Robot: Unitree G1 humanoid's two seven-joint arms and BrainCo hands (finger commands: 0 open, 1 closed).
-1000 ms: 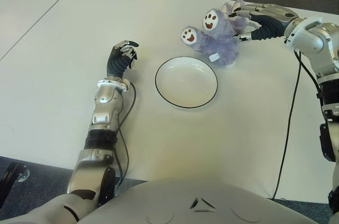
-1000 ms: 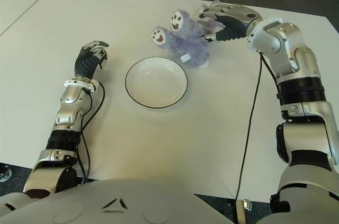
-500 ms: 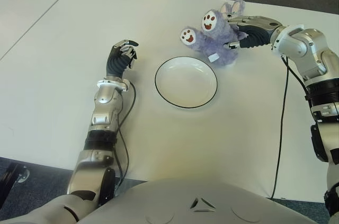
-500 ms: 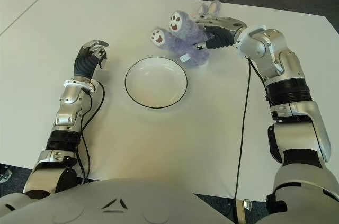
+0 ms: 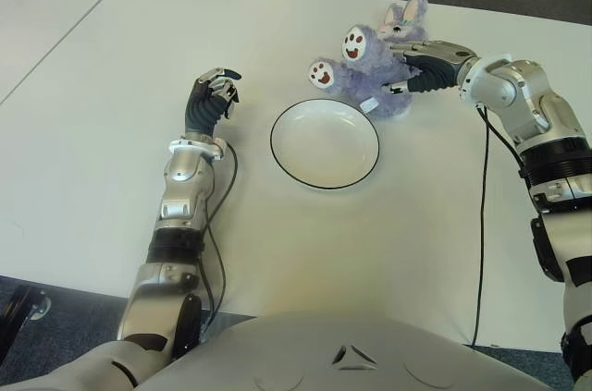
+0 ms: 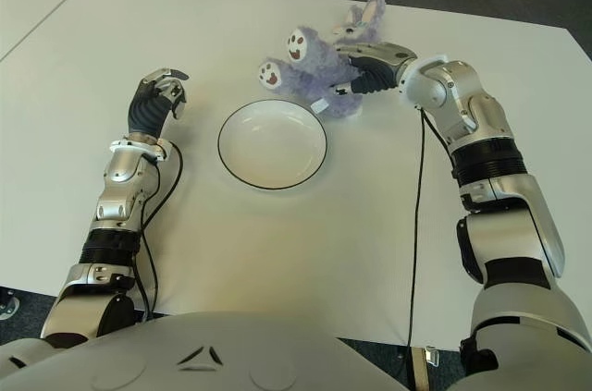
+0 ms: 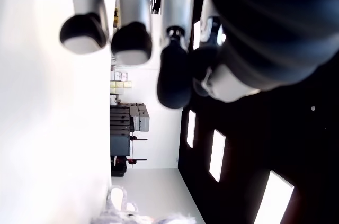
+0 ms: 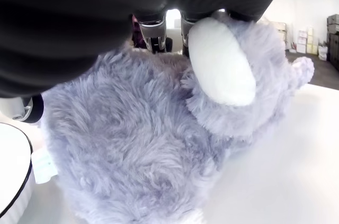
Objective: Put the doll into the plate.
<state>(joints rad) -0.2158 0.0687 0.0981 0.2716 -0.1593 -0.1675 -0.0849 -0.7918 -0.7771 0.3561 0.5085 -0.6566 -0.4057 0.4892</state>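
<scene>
Doll point(image 5: 368, 72): a plush rabbit of shaggy lavender-grey fur, lying on the white table point(image 5: 111, 58) just beyond the far right rim of the plate point(image 5: 325, 143). Its two round foot soles, white with brown paw prints, tilt up toward the robot's left; its long ears point away from the robot. A small pale tag hangs from its body near the plate rim.

Right hand point(image 5: 421, 66): dark, segmented fingers with metallic links, spread open around the doll's body, not yet gripping it. In the right wrist view the fur fills the frame, with one white paw pad in front.

Plate: round, shallow, glossy white with a thin black rim, flat on the table.

Left hand point(image 5: 211, 100): shown left of the plate, well apart, its rubbery black fingers curled inward and holding nothing.
</scene>
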